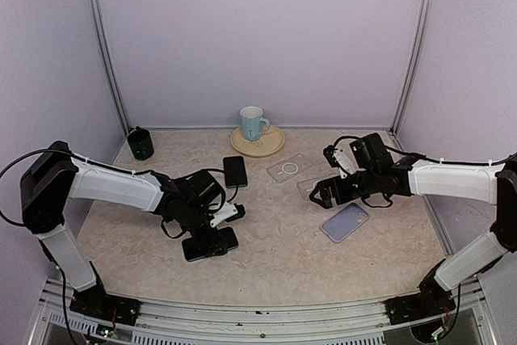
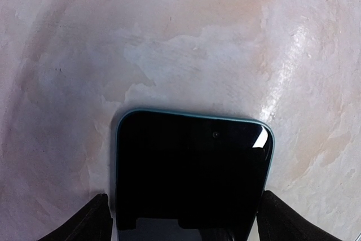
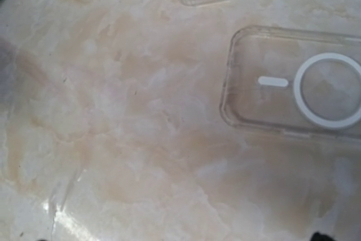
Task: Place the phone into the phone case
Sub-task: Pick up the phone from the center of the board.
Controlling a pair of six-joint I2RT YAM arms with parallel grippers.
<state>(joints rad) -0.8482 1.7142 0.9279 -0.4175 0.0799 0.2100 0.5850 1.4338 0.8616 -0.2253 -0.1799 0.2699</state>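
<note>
phone: flat and screen-up, teal rim, front-left part of the tabletop [image 1: 275, 268]. That's the phone [image 2: 192, 167] right under my left arm.

left end effector: the left end effector [image 2: 183, 225] is down over the phone's middle with its fingers [image 2: 84, 224] spread wide, one on each long side. A sliver of tabletop shows between one finger and the phone's edge, so I'd say it's straddling, not clamped.

phone's long axis: points straight out away from the wrist, so the fingers span the short width. Looks to me like a decent line-up for a side pinch.

right end effector: the right end effector [image 1: 321, 194] hangs over a clear case [image 3: 299, 83], spread as far as it goes with nothing in it. Its own wrist view barely shows the fingertips.

clear case: flat on the tabletop, right of centre, round ring showing. I can't tell if the open side is up.

the bit that matters: the case lies to the right of the phone and a little further back, well apart. The left arm is nearer the phone and the right arm is nearer the case, so the phone has to travel rightwards.

also around: a second phone [image 1: 235, 170], another clear case [image 1: 285, 169] and a lilac case [image 1: 345, 221]. At the back there's a mug [image 1: 253, 122] on a plate [image 1: 275, 145] and a dark cup [image 1: 140, 144].

my worry: three cases out there, and I can't tell which one fits.
</note>
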